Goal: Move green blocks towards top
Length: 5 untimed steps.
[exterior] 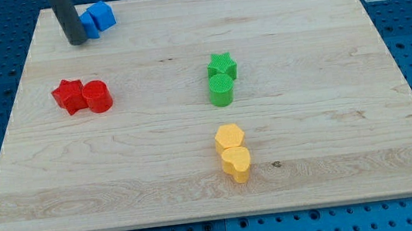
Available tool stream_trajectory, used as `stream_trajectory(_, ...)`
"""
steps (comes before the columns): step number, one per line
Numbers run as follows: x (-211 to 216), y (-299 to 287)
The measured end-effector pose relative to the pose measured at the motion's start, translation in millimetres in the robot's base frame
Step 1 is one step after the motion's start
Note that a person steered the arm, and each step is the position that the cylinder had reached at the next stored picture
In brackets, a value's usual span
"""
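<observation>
Green star (223, 64) and green cylinder (221, 90) sit touching, right of centre on the surface (331, 117). They look light, rigid and slidey, so I'd push from the cylinder's bottom side. No pincer here; my tip (77, 42) is at upper left, touching the blue blocks (98, 19).

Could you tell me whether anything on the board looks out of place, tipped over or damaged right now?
Nothing stands out. The blocks sit in four tidy same-colour pairs: blue at the view's top left, red, green and yellow. My tip rests beside the blue pair, far from the green blocks.
</observation>
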<state>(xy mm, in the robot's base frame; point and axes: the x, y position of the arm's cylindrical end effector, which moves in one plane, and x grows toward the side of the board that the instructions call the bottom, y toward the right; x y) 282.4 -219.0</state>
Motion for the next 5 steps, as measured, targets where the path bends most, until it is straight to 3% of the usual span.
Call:
stream_trajectory(1,-7,-4)
stream_trajectory(2,15,11)
stream_trajectory(5,51,105)
